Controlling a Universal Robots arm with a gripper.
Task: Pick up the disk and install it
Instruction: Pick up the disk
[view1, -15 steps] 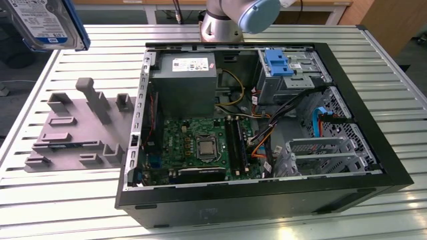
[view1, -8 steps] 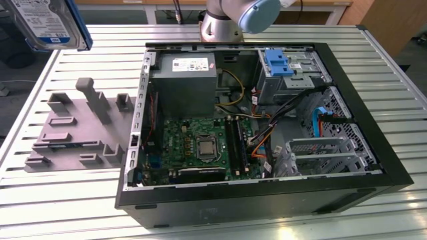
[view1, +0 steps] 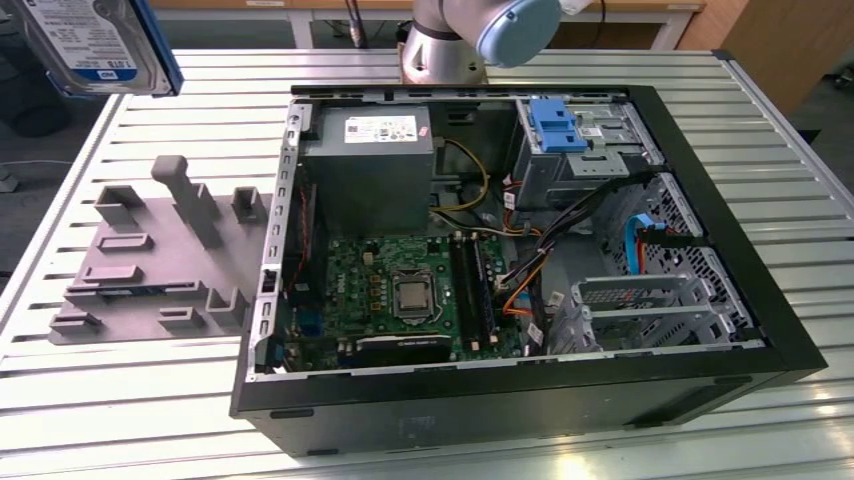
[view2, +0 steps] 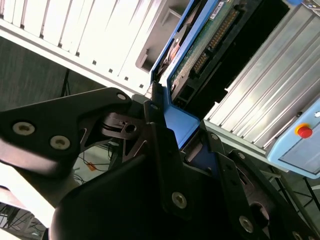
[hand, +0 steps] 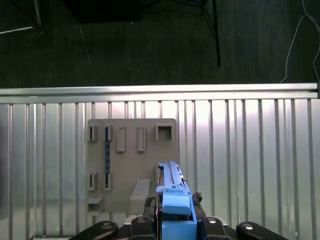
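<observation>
You've got one disk (view1: 94, 40) and it's up off the bench (view1: 134, 400), held in the air over the far corner at the exterior view's left, label side showing. One gripper (view2: 181, 120) is on it. In the second wrist view its two black fingers (view2: 160, 145) are pinched narrow onto the blue carrier, one on each side, with the drive's circuit-board side (view2: 205, 45) running away from them. In the first wrist view the disk (hand: 172, 200) stands on edge between the fingertips, over the bench and the near part of the one grey fixture block (hand: 132, 155) below.

On the bench you have one open computer case (view1: 534, 400) lying on its side, taking up the middle and the side at the exterior view's right. The grey fixture block (view1: 147, 260) sits just beside the case, toward the bench's edge at the exterior view's left. Inside the case there's one grey power-supply box (view1: 367, 180) at the far wall, one green motherboard (view1: 387, 290) in front of it, and one bare blue bracket (view1: 558, 125) in the far drive bay. The arm's base (view1: 461, 35) rises at the bench's far edge, behind the case.
</observation>
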